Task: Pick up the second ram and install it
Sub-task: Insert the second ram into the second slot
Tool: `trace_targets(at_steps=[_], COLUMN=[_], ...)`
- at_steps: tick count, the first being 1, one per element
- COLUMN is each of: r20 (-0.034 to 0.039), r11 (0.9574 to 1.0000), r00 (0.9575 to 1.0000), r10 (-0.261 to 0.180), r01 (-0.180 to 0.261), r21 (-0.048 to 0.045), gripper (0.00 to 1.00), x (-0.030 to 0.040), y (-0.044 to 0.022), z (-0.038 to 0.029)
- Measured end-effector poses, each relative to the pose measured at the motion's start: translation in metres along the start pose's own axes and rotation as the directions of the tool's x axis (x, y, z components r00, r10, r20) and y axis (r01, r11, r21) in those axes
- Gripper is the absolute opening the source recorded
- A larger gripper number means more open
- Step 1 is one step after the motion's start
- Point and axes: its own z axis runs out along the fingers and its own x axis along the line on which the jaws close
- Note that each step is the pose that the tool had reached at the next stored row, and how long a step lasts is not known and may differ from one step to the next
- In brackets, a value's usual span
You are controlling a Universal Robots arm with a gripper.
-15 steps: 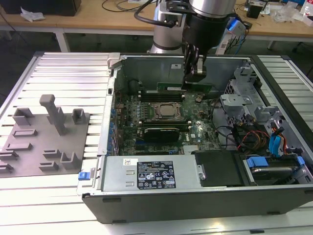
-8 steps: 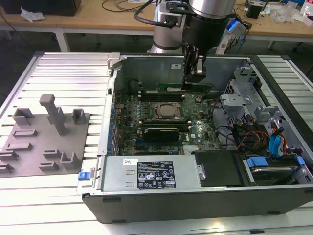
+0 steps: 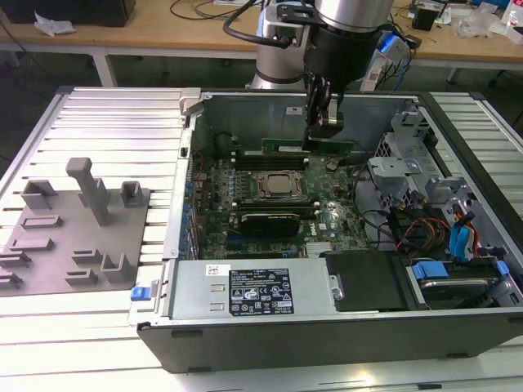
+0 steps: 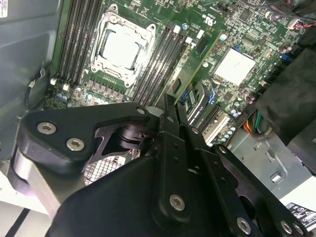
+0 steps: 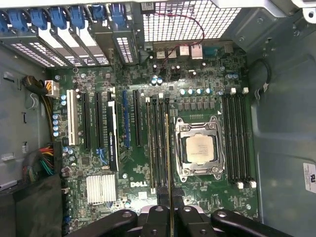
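Exterior view: the gripper [image 3: 320, 135] reaches down into the open computer case [image 3: 286, 343]. Its jaws pinch the second ram [image 3: 306, 147], a thin, long green board. It holds the ram at the top edge, near the middle. I think this is so that the ram hangs level and does not tip to one end.

The ram is over the far side of the motherboard [image 3: 327, 220], just behind the CPU socket [image 3: 278, 186]. It looks lifted a little above the board, so I think it is not pushed in yet. I can't be fully sure from here.

In the first wrist view the camera looks straight down. There the second ram [image 5: 168, 163] is just a thin line, because it is seen edge-on. The gripper [image 5: 170, 212] has a dark finger pressed on each side of it. The line runs the same way as the long memory slots [image 5: 157, 143] beside the CPU socket [image 5: 200, 148]. I think it is held like this so that its bottom edge can meet one slot all along (a crooked board would not fit).

In the second wrist view the gripper [image 4: 170, 111] is close up, with the motherboard [image 4: 237, 29] below it.

The grey tray [image 3: 122, 233] lies on the slatted table [image 3: 106, 131], on the exterior view's left. It is close beside the case and has only its grey blocks on it.
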Motion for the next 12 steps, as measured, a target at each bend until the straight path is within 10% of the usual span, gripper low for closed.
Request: trace_targets(at_steps=[12], r20=[0.0000], r11=[1.0000], r00=[1.0000], r10=[0.000], r01=[0.000], r21=[0.0000], gripper=[0.13], x=[0.0005], y=[0.0015], z=[0.0190])
